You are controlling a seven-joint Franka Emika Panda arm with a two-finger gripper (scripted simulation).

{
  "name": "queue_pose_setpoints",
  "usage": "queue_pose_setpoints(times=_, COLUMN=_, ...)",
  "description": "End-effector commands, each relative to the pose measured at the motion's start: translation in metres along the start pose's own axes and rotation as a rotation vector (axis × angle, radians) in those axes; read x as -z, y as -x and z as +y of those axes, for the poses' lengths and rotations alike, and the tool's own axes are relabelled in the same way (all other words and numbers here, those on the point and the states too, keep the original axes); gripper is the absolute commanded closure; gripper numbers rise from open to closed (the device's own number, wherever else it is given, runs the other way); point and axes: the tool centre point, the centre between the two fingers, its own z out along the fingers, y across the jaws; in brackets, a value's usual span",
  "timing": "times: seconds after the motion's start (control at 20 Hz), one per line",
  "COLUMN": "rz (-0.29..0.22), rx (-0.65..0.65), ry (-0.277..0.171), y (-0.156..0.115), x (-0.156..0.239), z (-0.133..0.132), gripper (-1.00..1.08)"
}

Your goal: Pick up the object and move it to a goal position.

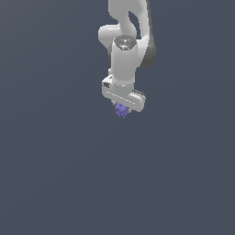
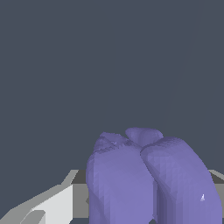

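- The white two-fingered pincer (image 1: pixel 123 109) at the end of the white Franka arm (image 1: pixel 124 59) points downward in the exterior view, and the small lumpy purple-blue blob (image 1: pixel 121 109) sits directly beneath its palm, at six o'clock from the wrist body.
- The blob appears tucked between the fingers, so the pincer looks closed on it; the finger pads themselves are largely hidden behind the blob and the hand.
- No goal marker shows in either view, so which way the carry must go cannot be told.
- In the wrist view the purple-blue blob (image 2: pixel 148 179) fills the near field, with a pale grey finger (image 2: pixel 52 203) at about eight o'clock from it.
- Its surface is bumpy and lobed, with rounded swellings divided by creases, matte, and no clear long axis.
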Motion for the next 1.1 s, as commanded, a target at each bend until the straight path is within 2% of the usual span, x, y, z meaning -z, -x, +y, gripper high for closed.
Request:
queue_pose_setpoints(times=0.0, rz=0.000, rx=-0.001, ry=0.001, y=0.009, x=0.026, z=-0.015, gripper=1.08)
queue_pose_setpoints(times=0.55, rz=0.000, rx=0.000, ry=0.000, y=0.040, x=0.123, z=-0.075, gripper=1.08)
queue_pose_setpoints(times=1.05, rz=-0.002, rx=0.001, ry=-0.001, y=0.051, x=0.165, z=-0.104, gripper=1.08)
